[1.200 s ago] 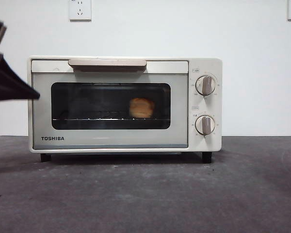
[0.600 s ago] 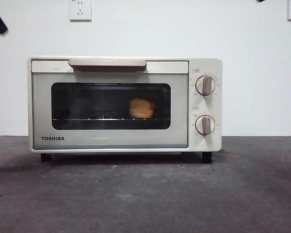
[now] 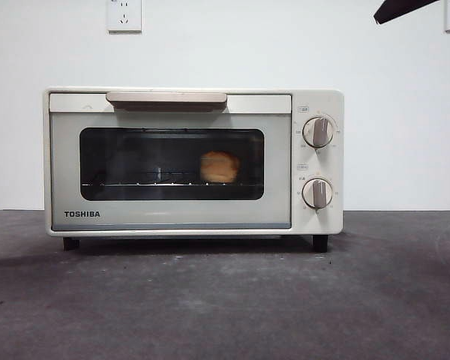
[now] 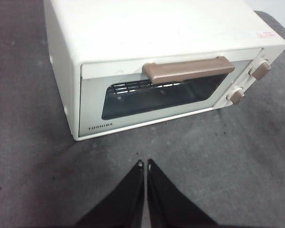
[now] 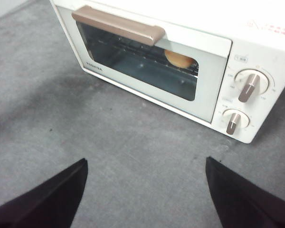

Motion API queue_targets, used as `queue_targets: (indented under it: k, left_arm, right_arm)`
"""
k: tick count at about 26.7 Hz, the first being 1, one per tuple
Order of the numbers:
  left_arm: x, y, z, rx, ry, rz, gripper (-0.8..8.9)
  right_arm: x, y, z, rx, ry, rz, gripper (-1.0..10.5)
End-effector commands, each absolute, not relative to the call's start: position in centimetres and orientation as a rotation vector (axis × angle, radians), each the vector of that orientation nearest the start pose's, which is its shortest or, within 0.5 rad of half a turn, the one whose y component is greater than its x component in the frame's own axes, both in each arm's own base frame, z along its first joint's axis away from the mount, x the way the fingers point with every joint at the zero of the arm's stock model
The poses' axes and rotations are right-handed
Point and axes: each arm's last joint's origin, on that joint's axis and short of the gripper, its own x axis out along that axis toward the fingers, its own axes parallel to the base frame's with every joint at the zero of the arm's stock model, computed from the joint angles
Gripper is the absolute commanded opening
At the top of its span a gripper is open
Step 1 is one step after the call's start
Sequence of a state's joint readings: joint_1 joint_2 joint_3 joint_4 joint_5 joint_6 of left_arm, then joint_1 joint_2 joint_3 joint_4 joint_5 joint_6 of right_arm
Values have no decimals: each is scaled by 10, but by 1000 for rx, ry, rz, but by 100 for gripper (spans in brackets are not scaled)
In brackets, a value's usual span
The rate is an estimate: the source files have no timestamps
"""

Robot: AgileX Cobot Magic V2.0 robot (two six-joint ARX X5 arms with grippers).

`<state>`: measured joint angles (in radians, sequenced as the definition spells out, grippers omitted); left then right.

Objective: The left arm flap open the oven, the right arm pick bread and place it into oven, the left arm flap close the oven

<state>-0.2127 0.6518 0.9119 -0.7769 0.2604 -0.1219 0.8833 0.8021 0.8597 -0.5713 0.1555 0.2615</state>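
The cream TOSHIBA oven point(image 3: 172, 217) stands in the middle of the table with its glass door closed and beige handle point(image 3: 166, 98) up. The golden bread point(image 3: 220, 166) rests on the wire rack inside, right of centre, seen through the window; it also shows in the right wrist view as bread point(image 5: 178, 59). My left gripper point(image 4: 145, 164) is shut and empty, raised above the table in front of the oven point(image 4: 92, 102). My right gripper point(image 5: 146, 166) is open and empty, hovering before the oven point(image 5: 213, 102). A black arm tip point(image 3: 401, 9) shows at the top right.
Dark grey table surface point(image 3: 225, 300) stretches in front of the oven. Two knobs point(image 3: 317, 132) sit on the oven's right panel. A wall socket point(image 3: 124, 13) is on the white wall behind.
The black arm at the left edge has withdrawn out of the front view. A black tip has come into the top right corner. The oven door stays closed with the bread inside.
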Motion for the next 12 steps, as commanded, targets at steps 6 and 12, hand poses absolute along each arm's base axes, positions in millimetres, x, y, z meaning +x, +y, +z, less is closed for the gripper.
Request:
queue_targets:
  k: [6, 12]
  left_arm:
    - [111, -32, 343, -119, 530, -437, 17]
    - [111, -32, 343, -119, 530, -436, 20]
  right_arm:
    - [106, 124, 322, 0, 538, 649, 329]
    - [106, 124, 322, 0, 537, 649, 6]
